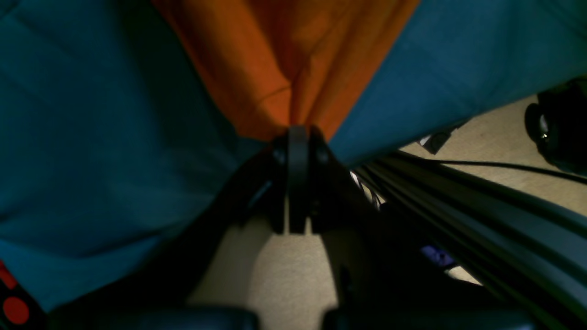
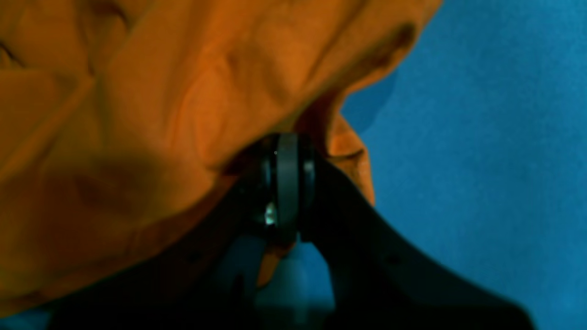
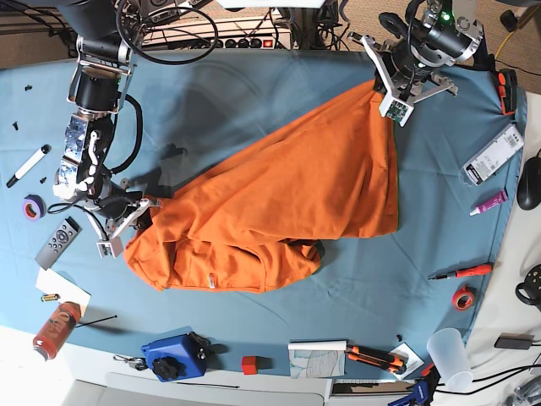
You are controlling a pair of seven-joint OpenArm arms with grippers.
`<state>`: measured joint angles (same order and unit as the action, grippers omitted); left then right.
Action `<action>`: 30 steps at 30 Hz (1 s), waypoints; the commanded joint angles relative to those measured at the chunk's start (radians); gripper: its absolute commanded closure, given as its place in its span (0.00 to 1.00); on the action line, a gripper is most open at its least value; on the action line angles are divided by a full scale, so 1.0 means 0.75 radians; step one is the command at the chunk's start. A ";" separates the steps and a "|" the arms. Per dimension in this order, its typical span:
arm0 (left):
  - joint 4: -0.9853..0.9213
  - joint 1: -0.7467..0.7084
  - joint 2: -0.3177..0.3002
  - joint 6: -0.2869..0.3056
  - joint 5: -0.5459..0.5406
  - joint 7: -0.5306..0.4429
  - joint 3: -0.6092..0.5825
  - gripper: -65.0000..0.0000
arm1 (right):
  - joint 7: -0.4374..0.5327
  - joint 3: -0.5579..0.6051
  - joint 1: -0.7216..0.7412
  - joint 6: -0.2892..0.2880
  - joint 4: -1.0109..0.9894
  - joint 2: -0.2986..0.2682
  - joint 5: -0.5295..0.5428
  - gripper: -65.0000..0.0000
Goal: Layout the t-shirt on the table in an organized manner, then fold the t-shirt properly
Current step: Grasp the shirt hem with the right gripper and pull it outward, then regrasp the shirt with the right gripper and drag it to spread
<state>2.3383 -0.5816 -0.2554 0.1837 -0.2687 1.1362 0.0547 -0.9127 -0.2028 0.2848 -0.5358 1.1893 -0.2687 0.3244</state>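
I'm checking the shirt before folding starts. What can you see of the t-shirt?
The t-shirt is plain bright orange, soft and wrinkled. It lies bunched and slanted across the blue table, not spread flat. The left gripper pinches one corner, the right gripper is shut on the opposite end.

The right claw point(image 2: 287, 183) is pinched tight on a fold of the orange t-shirt point(image 2: 151, 114). The crumpled shirt fills the left side. The blue table point(image 2: 481, 160) shows on the right.
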 commanded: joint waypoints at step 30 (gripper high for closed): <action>0.024 -0.005 -0.007 -0.430 0.724 -0.069 0.004 1.00 | -0.246 -1.155 -0.433 -0.215 1.252 -0.074 0.892 1.00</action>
<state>2.3383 -0.5816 -0.2554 -0.1349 0.2577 1.0950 0.0547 -1.1244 -1.0691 -0.0448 -0.6930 2.1143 -0.3069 0.9752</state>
